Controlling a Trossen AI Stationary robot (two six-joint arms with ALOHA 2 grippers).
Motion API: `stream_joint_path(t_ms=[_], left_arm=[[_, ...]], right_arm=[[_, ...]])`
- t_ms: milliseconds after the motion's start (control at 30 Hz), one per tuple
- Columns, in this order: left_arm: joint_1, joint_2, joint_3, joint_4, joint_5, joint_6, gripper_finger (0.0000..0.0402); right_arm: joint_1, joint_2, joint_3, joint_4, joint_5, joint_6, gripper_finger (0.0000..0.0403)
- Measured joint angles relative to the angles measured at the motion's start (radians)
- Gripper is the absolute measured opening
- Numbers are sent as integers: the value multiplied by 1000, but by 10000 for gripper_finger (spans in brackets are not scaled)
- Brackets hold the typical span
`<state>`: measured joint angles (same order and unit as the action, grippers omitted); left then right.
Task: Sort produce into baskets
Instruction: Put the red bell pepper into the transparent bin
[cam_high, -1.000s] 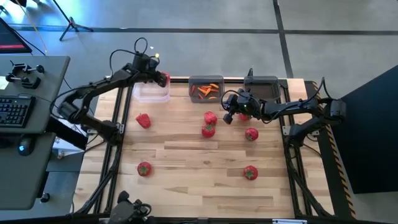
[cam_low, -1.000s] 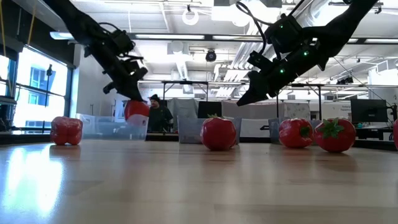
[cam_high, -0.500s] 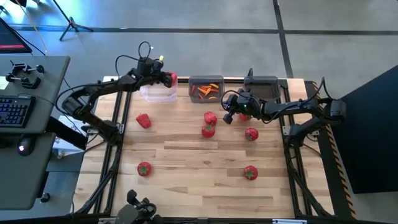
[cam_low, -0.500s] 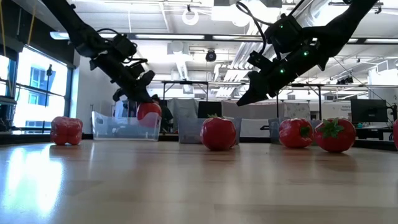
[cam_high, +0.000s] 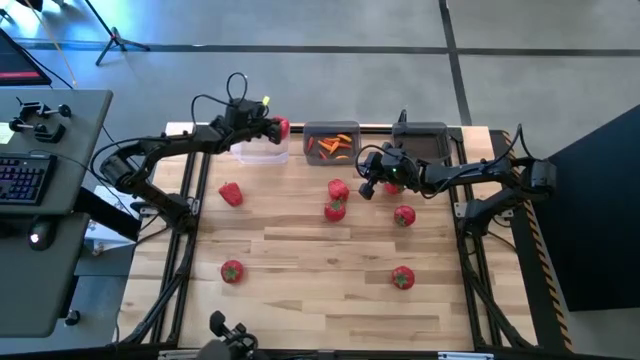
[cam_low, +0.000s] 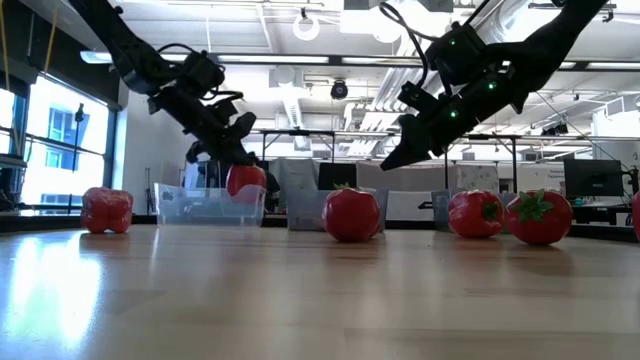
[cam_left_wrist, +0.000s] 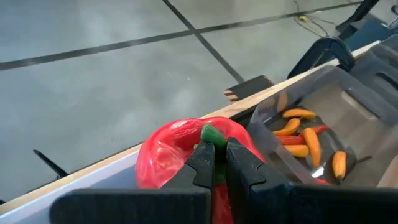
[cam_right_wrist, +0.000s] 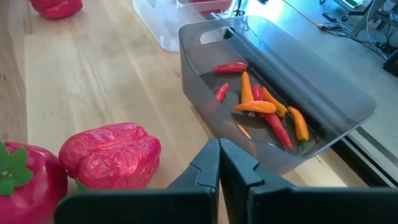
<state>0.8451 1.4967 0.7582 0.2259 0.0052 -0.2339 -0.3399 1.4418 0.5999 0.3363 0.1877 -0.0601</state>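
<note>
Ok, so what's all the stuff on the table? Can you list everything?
Bell peppers: three, red; one held, two loose on the table at and.
Tomatoes: at least four, red with green tops; loose on the table.
Chillies: several, orange and red; in the middle grey bin.
Bins: one clear, two grey; along the far edge.
Left pincer: shut on a pepper, in the right end of the clear bin.
Right pincer: shut, empty, above the table's middle.
</note>
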Motion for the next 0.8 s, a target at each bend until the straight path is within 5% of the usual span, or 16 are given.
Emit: stream_joint_path(t_ms=[800], left_arm=[[-73, 102, 0, 139, -97, -115, 1]], right_arm=[[0, 0, 0, 27, 0, 0, 0]])
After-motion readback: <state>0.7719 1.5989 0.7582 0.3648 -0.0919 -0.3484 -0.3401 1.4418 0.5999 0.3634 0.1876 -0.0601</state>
